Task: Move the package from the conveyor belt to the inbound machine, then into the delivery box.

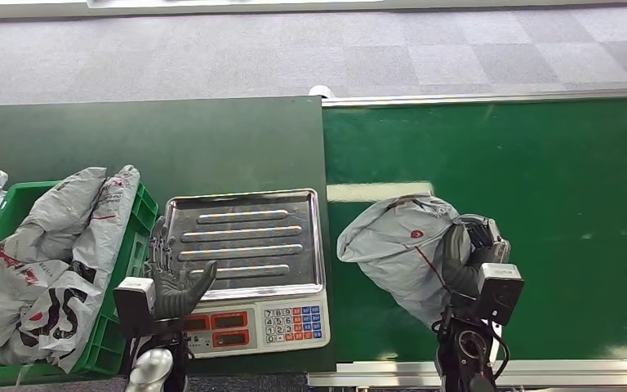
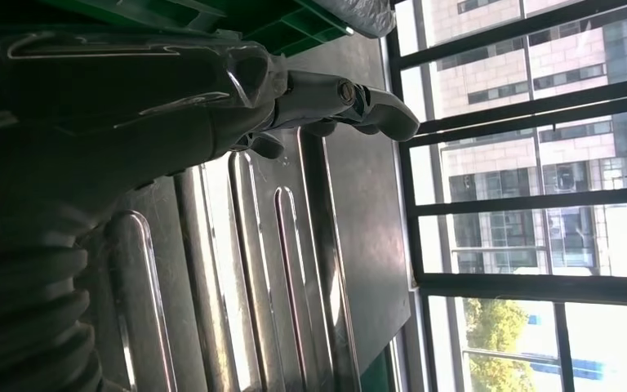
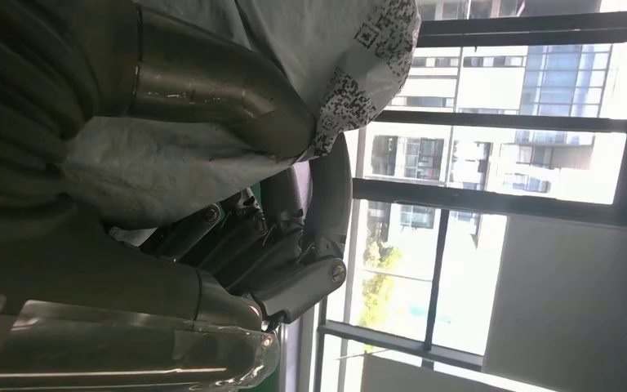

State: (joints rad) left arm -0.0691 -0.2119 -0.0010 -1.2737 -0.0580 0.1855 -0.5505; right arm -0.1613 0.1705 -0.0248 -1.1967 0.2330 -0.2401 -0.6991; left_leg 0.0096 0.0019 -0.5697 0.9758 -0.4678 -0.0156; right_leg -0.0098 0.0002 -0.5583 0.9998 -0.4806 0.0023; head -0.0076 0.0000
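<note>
Delivery box (image 1: 140, 214): green crate at far left, already stuffed with grey bags.
Left robot hand (image 1: 175, 282): fingers spread, holding nothing, hovering over the near-left corner of the scale's tray.
Inbound machine (image 1: 245, 237): steel weighing tray bare, keypad facing the robot, ready for the drop.
Package (image 1: 400, 245): grey mailer held above the green conveyor belt (image 1: 539, 204), just right of the scale.
Right robot hand (image 1: 467, 260): fingers wrapped round the package's right side, and the grip looks on.
Step in hand: lift and carry left; best raise it clear above the tray rim, keep the slack bag bunched, set it down mid-tray.
</note>
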